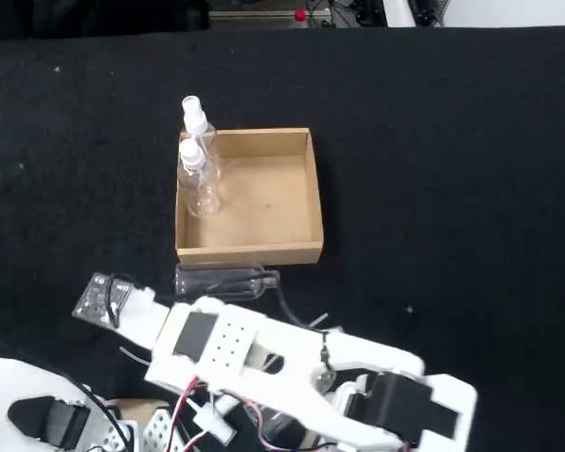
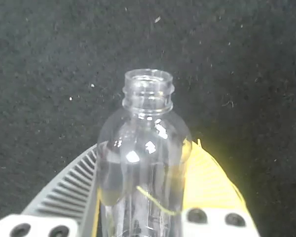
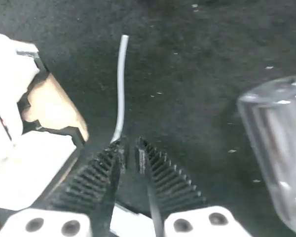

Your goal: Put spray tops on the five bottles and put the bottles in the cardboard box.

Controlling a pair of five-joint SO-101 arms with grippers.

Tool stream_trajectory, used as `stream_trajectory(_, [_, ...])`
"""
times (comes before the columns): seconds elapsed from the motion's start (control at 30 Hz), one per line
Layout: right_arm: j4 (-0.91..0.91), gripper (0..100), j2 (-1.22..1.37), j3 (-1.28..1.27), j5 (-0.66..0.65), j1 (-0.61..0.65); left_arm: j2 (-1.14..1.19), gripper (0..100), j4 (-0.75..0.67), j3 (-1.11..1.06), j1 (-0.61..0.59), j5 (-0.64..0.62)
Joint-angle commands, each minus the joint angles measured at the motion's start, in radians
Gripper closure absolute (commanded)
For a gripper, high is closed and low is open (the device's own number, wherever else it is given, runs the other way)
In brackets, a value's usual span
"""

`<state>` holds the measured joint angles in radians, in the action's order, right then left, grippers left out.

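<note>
My left gripper (image 2: 145,150) is shut on a clear bottle (image 2: 147,123) with an open, uncapped neck; one finger is grey (image 2: 71,185), the other yellow (image 2: 209,182). My right gripper (image 3: 130,146) has its black fingers shut, and a thin white spray-top tube (image 3: 120,89) sticks out from their tips over the black table. A clear bottle (image 3: 278,148) lies on its side close beside it. The cardboard box (image 1: 306,188) holds two bottles with spray tops (image 1: 200,179) against its left wall. The lying bottle (image 1: 221,281) is in front of the box.
A white arm (image 1: 264,353) stretches across the near part of the table, covering what is under it. A loose thin tube (image 1: 292,309) lies between the lying bottle and that arm. The table is covered in black cloth (image 1: 452,188).
</note>
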<state>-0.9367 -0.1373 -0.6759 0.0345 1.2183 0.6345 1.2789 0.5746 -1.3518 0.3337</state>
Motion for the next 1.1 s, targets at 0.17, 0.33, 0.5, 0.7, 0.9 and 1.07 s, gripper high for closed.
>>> stream_trajectory(0.17, [0.023,84.8,0.041,0.104,0.041,0.080,0.020,93,0.110,0.211,-0.004,-0.009])
stream_trajectory(0.33, [0.025,79.7,0.050,0.102,0.041,0.081,0.041,93,0.110,0.225,-0.005,-0.006])
stream_trajectory(0.5, [0.026,85.2,0.051,0.093,0.041,0.081,0.038,93,0.110,0.225,-0.002,-0.009])
stream_trajectory(0.7, [0.031,86.1,0.051,0.065,0.040,0.083,0.032,93,0.107,0.226,0.005,-0.005])
stream_trajectory(0.9, [0.080,86.0,0.051,0.005,0.040,0.112,0.032,93,0.110,0.226,0.012,-0.008])
stream_trajectory(1.07, [0.094,86.0,0.051,-0.004,0.034,0.120,0.032,93,0.106,0.226,0.013,-0.005])
